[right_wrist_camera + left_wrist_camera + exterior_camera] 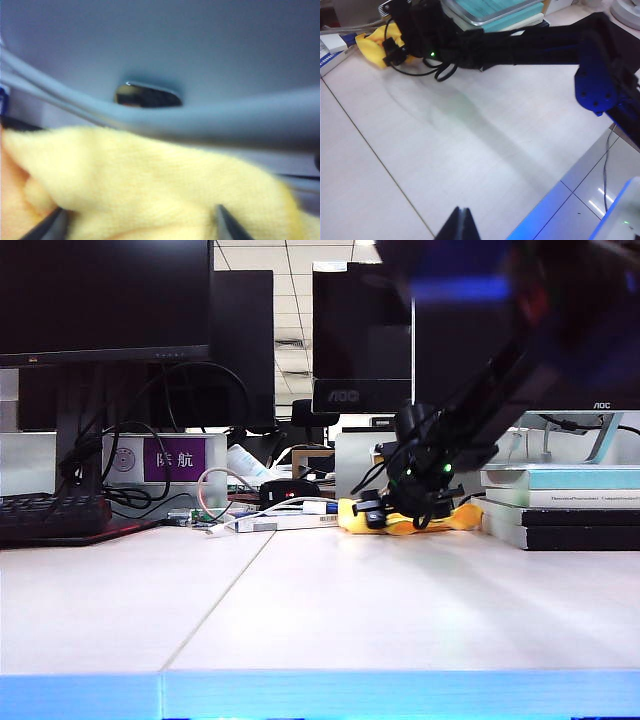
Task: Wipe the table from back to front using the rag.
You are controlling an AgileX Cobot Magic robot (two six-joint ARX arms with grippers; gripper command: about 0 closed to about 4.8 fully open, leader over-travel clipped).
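We see the rag (pixel 440 522) bunched at the far right of the surface (pixel 330 610), beside stacked books (pixel 560 505). Our right gripper (pixel 137 220) is on it, jaws spread wide around the cloth. Our left gripper (pixel 461 225) hangs over the near edge, jaws closed, empty.

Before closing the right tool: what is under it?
The crumpled bright yellow terry rag lies under the open right tool, at the off-white desk top's far edge. The table beneath the rag is hidden.
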